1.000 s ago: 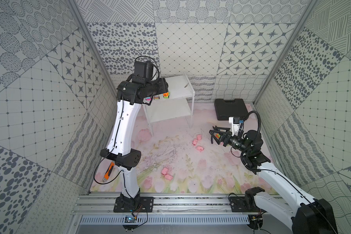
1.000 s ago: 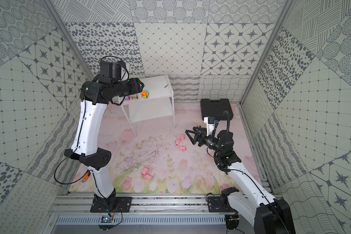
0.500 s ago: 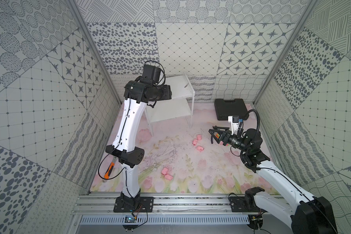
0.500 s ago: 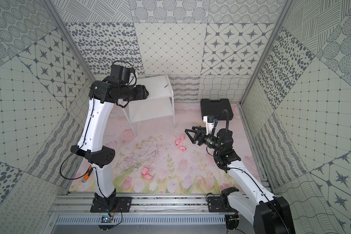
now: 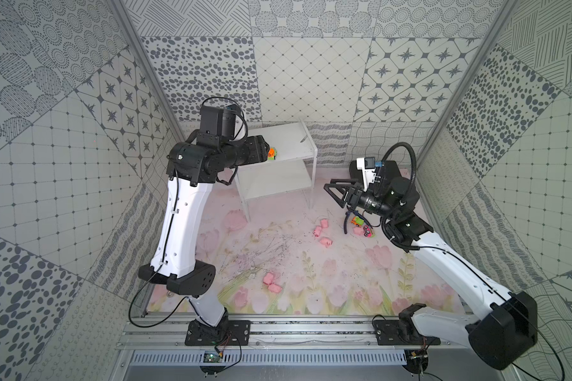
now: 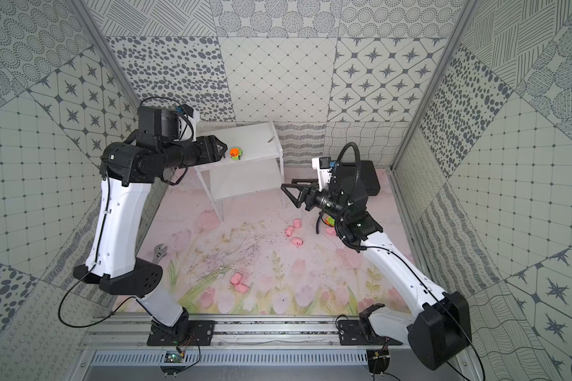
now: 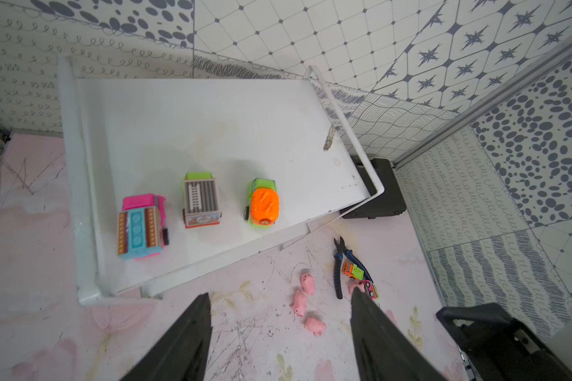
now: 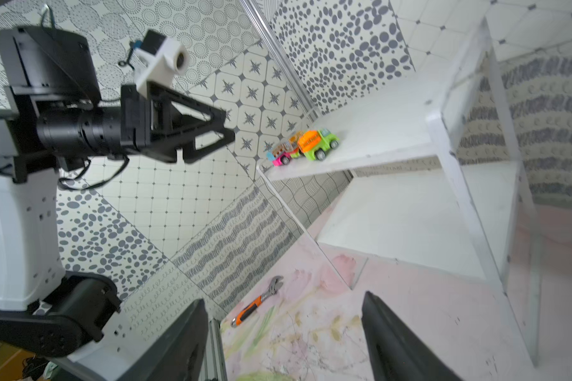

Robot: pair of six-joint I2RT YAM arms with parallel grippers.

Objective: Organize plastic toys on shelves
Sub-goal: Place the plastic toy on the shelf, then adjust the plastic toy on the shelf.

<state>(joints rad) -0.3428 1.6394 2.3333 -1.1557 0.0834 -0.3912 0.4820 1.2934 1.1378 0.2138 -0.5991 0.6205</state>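
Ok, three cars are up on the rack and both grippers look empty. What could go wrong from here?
1. The orange mixer car, grey truck and pink truck sit near the front edge of the rack, on its top board, and the open left gripper hovers close by; a nudge could roll one off.
2. The small orange car and small pink car lie right beside the pliers, so the open right gripper may snag a handle when picking them.
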